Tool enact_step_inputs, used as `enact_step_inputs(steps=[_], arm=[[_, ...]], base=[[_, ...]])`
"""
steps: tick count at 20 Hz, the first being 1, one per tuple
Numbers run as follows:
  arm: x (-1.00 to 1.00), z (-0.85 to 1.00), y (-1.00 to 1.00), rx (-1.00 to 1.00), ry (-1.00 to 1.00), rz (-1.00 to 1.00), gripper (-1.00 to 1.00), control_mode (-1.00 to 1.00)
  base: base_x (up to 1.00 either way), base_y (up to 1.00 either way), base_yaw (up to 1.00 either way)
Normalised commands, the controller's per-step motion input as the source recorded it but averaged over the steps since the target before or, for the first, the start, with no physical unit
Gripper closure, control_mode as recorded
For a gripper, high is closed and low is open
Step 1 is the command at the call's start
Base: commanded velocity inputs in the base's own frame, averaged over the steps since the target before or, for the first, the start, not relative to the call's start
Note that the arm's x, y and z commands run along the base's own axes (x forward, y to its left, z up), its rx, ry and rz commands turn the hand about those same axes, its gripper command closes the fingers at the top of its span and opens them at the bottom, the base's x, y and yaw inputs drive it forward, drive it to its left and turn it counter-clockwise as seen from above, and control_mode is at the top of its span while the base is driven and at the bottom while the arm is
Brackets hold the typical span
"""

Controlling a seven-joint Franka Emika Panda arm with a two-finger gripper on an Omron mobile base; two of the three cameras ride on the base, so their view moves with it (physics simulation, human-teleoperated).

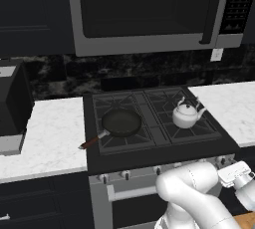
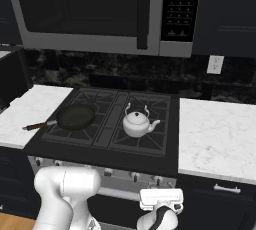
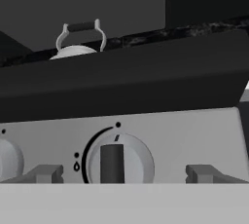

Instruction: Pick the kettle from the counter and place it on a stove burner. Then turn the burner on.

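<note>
The white-silver kettle (image 1: 187, 115) (image 2: 137, 123) stands upright on the front right stove burner (image 1: 195, 129) (image 2: 145, 138), spout toward the right. In the hand view only its handle and lid top (image 3: 79, 46) rise above the cooktop's front edge. My gripper (image 3: 125, 174) is low in front of the stove's silver control panel, open, with its fingertips (image 3: 46, 173) spread to either side of a round knob (image 3: 119, 162) and holding nothing. The knob's dark bar points straight up in that view. The white counter (image 1: 231, 106) (image 2: 215, 134) lies right of the stove.
A dark frying pan (image 1: 121, 122) (image 2: 75, 116) with a reddish handle sits on the front left burner. A microwave (image 1: 149, 9) hangs above the stove. A dark appliance (image 1: 12, 108) stands on the left counter. Another knob (image 3: 7, 159) is left of the centred one.
</note>
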Motion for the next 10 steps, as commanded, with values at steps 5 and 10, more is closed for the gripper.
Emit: enact_step_inputs(steps=[5,10], arm=[[0.0,0.11,0.01,0.0,0.0,0.0,-1.0,-1.0],[0.0,0.02,0.0,0.0,0.0,0.0,-1.0,-1.0]], base=[[0.0,0.0,0.0],[0.0,0.0,0.0]])
